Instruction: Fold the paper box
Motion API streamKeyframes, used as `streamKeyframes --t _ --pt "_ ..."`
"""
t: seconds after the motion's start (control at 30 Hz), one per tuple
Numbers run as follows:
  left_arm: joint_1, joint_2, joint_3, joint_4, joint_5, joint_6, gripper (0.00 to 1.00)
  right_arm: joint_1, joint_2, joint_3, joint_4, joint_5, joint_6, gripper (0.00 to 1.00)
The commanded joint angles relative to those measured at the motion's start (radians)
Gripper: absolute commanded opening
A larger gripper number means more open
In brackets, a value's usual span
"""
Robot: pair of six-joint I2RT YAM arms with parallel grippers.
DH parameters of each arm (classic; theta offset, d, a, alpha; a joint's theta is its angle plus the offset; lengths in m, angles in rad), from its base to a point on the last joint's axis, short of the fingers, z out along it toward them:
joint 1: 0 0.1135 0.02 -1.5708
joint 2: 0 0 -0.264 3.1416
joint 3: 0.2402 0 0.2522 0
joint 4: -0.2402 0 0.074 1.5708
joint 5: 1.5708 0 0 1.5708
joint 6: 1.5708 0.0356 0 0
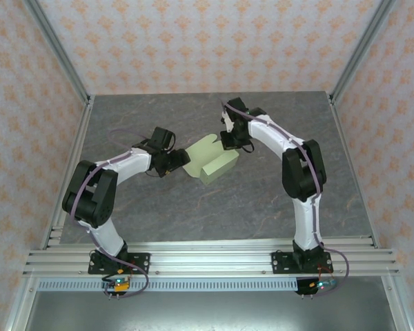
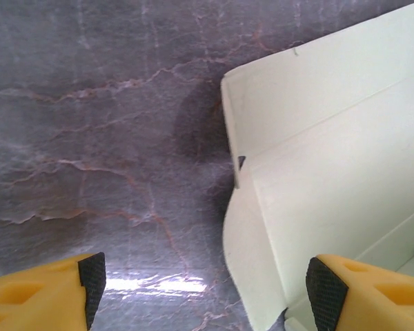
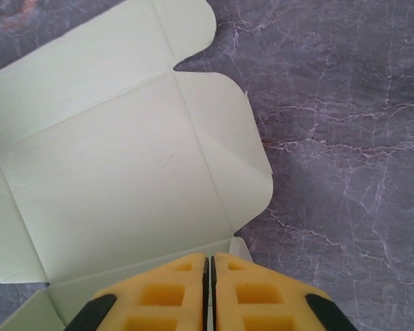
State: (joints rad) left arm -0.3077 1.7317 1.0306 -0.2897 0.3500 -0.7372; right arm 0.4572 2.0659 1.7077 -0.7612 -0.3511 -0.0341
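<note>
at mid-table | paper box (image 1: 210,162) half formed: lid panel (image 3: 124,186) and tabs (image 3: 234,158) flat, unclosed | left gripper (image 2: 208,289) spread wide, empty | right gripper (image 3: 208,276) pinched shut at box edge

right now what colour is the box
The box is plain pale green, with no pattern. It shows best in the right wrist view.

There is one paper box (image 1: 210,164), pale green, and it lies between the two hands. The hands are two: one left hand (image 1: 183,160) and one right hand (image 1: 233,146). Each hand has two yellow fingers (image 2: 34,298). There are two white arms (image 1: 124,165) and one table (image 1: 262,203).
</note>
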Motion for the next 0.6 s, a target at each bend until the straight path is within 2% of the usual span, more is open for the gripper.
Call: streamKeyframes --t 0.0,0.1,0.17,0.4,0.5,0.57 --pt "0.005 0.044 0.014 0.040 0.049 -0.017 0.79 -0.002 -0.083 -0.098 0.140 -0.009 0.038 0.11" --pt "-0.002 0.071 0.019 0.052 0.066 -0.014 0.76 -0.002 -0.118 -0.146 0.180 0.000 0.047 0.11" --pt "-0.011 0.094 0.024 0.067 0.079 -0.014 0.68 -0.002 -0.126 -0.156 0.183 0.002 0.059 0.11" --pt "-0.018 0.157 0.071 0.131 0.131 -0.009 0.27 -0.002 -0.156 -0.221 0.249 -0.031 0.107 0.11" --pt "-0.023 0.162 0.103 0.133 0.170 0.043 0.08 -0.003 -0.183 -0.264 0.293 -0.036 0.123 0.11" --pt "-0.025 0.148 0.110 0.128 0.165 0.074 0.02 -0.002 -0.192 -0.277 0.300 -0.039 0.120 0.14"
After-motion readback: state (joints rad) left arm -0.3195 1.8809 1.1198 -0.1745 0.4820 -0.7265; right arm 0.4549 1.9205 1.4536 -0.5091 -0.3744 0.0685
